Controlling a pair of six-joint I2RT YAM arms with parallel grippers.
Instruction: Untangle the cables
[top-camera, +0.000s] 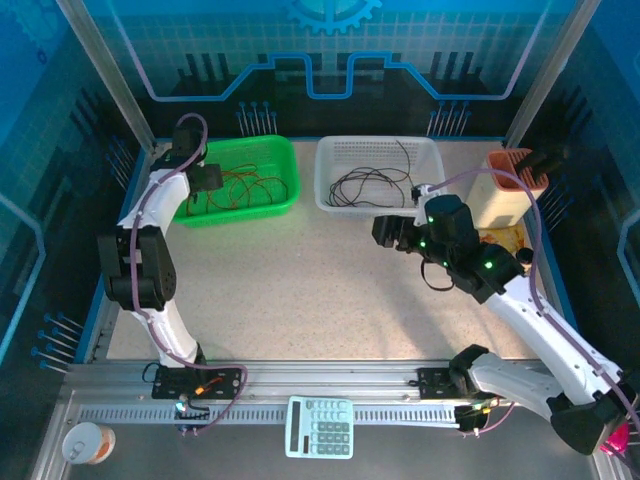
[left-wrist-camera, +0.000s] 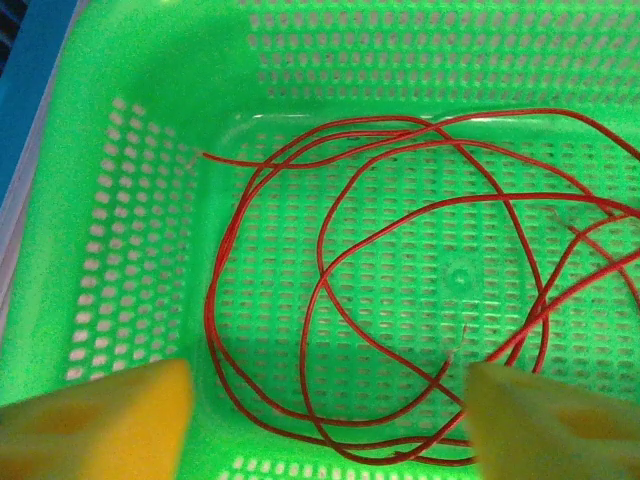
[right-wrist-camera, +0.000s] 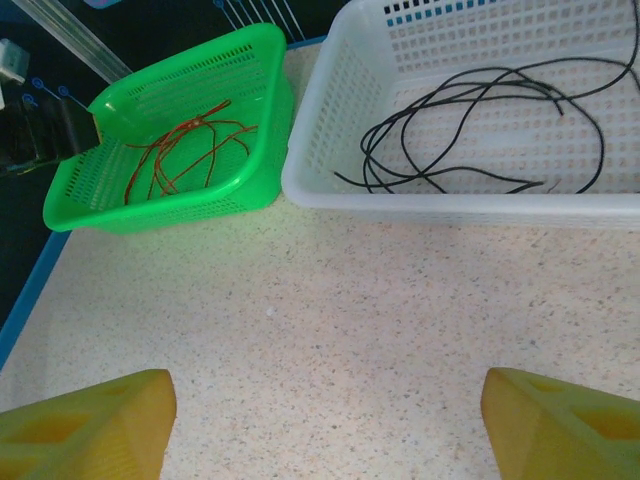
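Observation:
Thin red cables (left-wrist-camera: 380, 290) lie in loose loops on the floor of the green basket (left-wrist-camera: 150, 120); they also show as red cables (top-camera: 240, 187) and red cables (right-wrist-camera: 185, 150). Black cables (right-wrist-camera: 470, 130) curl inside the white basket (right-wrist-camera: 330, 120), seen from above as black cables (top-camera: 370, 182). My left gripper (left-wrist-camera: 330, 425) hangs over the green basket, open, its yellow fingers (left-wrist-camera: 100, 420) apart above the red loops and holding nothing. My right gripper (right-wrist-camera: 330, 425) is open over bare table, just in front of the white basket (top-camera: 330, 205).
A tan container (top-camera: 505, 190) stands at the right behind the right arm (top-camera: 470, 255). The green basket (top-camera: 290, 160) and the white basket sit side by side at the back. A calculator (top-camera: 320, 427) and a paper cup (top-camera: 88, 443) rest on the front rail.

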